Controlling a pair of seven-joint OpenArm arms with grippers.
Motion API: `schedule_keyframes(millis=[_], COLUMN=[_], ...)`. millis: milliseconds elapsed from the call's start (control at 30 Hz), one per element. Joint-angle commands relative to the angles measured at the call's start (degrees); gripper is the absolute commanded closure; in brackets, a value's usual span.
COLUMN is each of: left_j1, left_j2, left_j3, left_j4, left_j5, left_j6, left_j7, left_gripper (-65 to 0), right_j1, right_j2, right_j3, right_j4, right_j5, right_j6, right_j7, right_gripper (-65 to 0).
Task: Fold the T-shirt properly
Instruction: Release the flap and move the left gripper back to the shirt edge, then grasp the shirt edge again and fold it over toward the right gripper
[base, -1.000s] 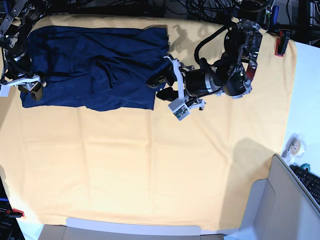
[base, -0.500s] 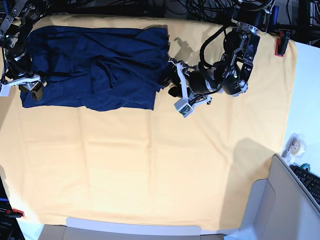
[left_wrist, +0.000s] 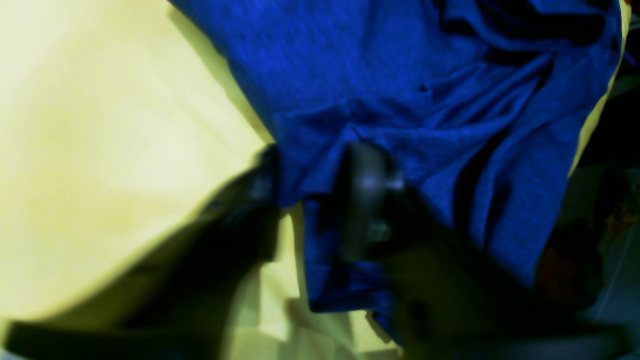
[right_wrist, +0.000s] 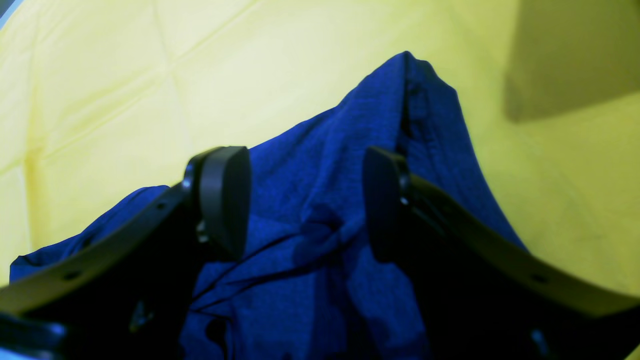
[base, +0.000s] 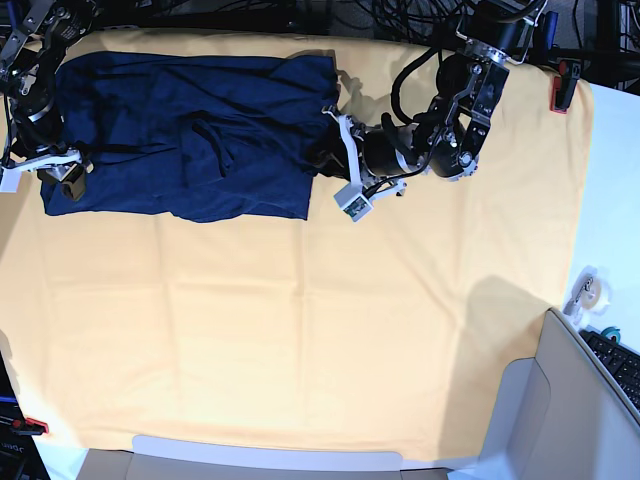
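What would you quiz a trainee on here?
1. True or false: the shirt lies on a yellow cloth.
2. The right gripper is: A) open over the shirt; B) shut on the cloth; C) away from the shirt.
3. Fill in: in the base view, the left gripper is at the shirt's ___ edge.
Key: 1 true; 2 A; 3 right.

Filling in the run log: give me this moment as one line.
stage: grasping shirt edges | left gripper: closing on T-shirt edge | right gripper: open over shirt's other edge | surface: yellow-orange table cloth
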Motion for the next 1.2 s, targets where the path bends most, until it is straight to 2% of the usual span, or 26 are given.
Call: schedule_keyframes(millis=[0, 33, 467, 633, 833, 1033, 1167], left_j1=[-1.03, -0.95, 5.65, 6.17, 5.21, 2.39, 0.99], left_j2=[0.66, 0.92, 1.01, 0.75, 0.66, 1.36, 3.91], left_j3=[-0.39, -0.48, 0.48, 7.69, 19.74, 20.35, 20.44], left_j4=[1.21, 1.30, 17.65, 20.73, 20.73, 20.02, 19.67], left_j5=[-0.98, -0.98, -1.07, -1.07, -0.80, -0.80, -0.80], left_j6=[-0.29, -0.29, -0.38, -0.47, -0.38, -0.38, -0.38], left_j7=[-1.37, -1.19, -0.84, -0.75, -1.37, -1.19, -0.75], left_gripper=[-4.5, 0.0, 0.0, 0.0, 0.0, 0.0, 0.0], right_j1=[0.25, 0.25, 0.16, 0.16, 0.16, 0.16, 0.34], right_j2=[0.90, 0.90, 0.81, 0.90, 0.55, 0.81, 0.63], right_j3=[0.16, 0.16, 0.16, 0.16, 0.16, 0.25, 0.16], right_j4=[0.82, 0.82, 0.82, 0.82, 0.82, -1.03, -1.20], right_j5=[0.76, 0.76, 0.76, 0.76, 0.76, 0.76, 0.76], right_j6=[0.28, 0.28, 0.28, 0.28, 0.28, 0.28, 0.28], right_j7=[1.21, 1.21, 1.21, 1.21, 1.21, 1.21, 1.21], right_gripper=[-34.9, -34.9, -34.9, -34.9, -34.9, -34.9, -34.9])
